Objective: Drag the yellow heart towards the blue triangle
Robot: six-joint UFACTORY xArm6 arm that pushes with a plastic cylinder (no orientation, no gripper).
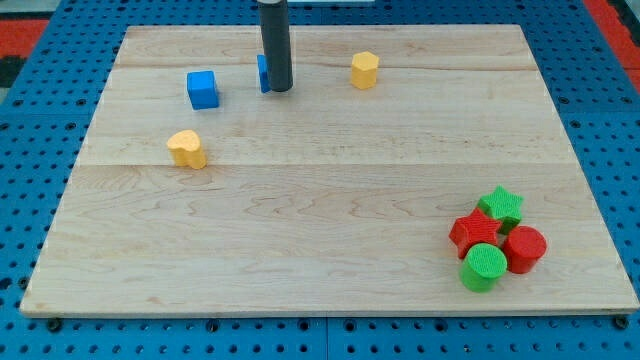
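board: pale wooden board [330, 200] on a blue pegboard [30, 150], fills most of view
rod: dark straight rod [275, 40] comes down from view's top, left of centre
my tip: my tip [279, 89] sits on board near top edge, right in front of a blue block; looks touching it or just beside, can't tell which
pincer: none on this rig, just the rod, so nothing released/clenched/grasped; can't tell any grip state
blue block behind rod: small blue block [261, 72], mostly hidden by rod, only a sliver on its left shows; shape can't be made out, prob. the triangle but unsure
blue cube: blue cube [202, 89], to view's left of tip, near it, apart
yellow heart: yellow heart [187, 148], left part of board, below & slightly left of blue cube; well apart from tip and from hidden blue block, nothing touching it
yellow block: second yellow block [364, 70], hexagon-ish, near top edge, to view's right of tip, apart
cluster: bottom-right corner, 4 blocks packed touching
green star: green star [500, 207], top of cluster
red star: red star [473, 233], left of cluster
red cylinder: red cylinder [524, 248], right side
green cylinder: green cylinder [484, 267], lowest, nearest view's bottom
cluster vs tip: well apart
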